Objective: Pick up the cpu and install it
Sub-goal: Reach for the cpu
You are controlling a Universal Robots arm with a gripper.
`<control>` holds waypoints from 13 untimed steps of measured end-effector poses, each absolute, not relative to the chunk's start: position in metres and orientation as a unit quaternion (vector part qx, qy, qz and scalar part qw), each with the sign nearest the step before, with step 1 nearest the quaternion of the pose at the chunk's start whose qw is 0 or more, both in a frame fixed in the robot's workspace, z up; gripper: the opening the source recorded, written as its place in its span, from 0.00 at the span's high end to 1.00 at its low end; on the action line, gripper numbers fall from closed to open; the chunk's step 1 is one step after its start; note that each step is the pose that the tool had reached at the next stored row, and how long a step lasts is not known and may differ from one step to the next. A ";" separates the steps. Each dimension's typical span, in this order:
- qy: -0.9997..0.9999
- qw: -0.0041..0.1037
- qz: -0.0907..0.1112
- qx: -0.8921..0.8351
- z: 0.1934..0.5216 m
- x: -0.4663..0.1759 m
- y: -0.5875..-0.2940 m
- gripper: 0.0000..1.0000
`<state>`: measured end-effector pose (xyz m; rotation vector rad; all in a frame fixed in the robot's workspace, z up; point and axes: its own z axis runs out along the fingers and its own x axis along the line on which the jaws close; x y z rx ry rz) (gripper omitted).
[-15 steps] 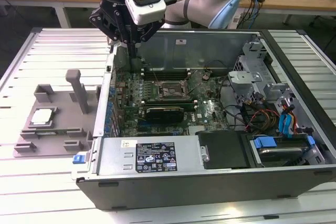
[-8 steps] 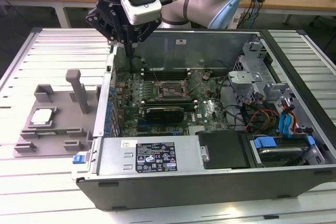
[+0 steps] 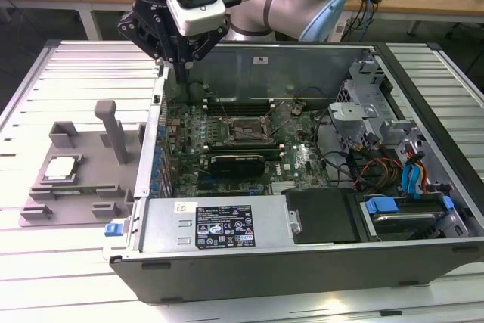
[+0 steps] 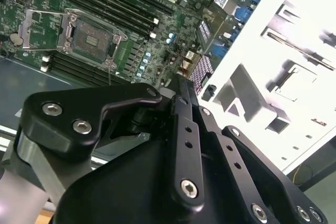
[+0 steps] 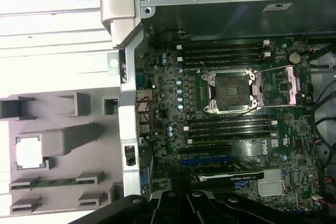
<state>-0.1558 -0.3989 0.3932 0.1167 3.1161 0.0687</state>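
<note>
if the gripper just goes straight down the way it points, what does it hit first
The gripper would probably meet the motherboard first, just inside the case wall; depth is unclear, so it could be the wall's rim. The cpu lies aside in the grey tray.

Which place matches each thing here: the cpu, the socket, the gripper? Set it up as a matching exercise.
Things:
1. cpu
2. socket
3. gripper

Places:
A. above the case, over its wall nearest the tray
B. in the grey tray, outside the case
C. on the motherboard, inside the case

Pairs: 1-B, 2-C, 3-A
</note>
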 end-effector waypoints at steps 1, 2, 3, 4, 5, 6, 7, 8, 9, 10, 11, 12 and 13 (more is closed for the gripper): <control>0.999 0.011 0.022 0.037 0.393 -0.157 -0.399 0.89; 0.999 0.011 0.022 0.037 0.393 -0.159 -0.399 0.89; 0.999 0.011 0.022 0.037 0.393 -0.160 -0.399 0.89; 0.999 0.011 0.022 0.037 0.393 -0.162 -0.399 0.89; 0.999 0.011 0.022 0.037 0.393 -0.165 -0.399 0.89; 0.999 0.011 0.022 0.037 0.393 -0.168 -0.399 0.89; 0.999 0.011 0.022 0.037 0.393 -0.170 -0.399 0.89; 0.999 0.011 0.022 0.037 0.393 -0.172 -0.399 0.89; 0.999 0.011 0.022 0.037 0.393 -0.173 -0.399 0.89; 0.999 0.011 0.022 0.037 0.393 -0.174 -0.399 0.89; 0.999 0.011 0.022 0.037 0.393 -0.176 -0.399 0.89; 0.999 0.011 0.022 0.037 0.393 -0.177 -0.399 0.89; 0.999 0.011 0.022 0.037 0.393 -0.179 -0.399 0.89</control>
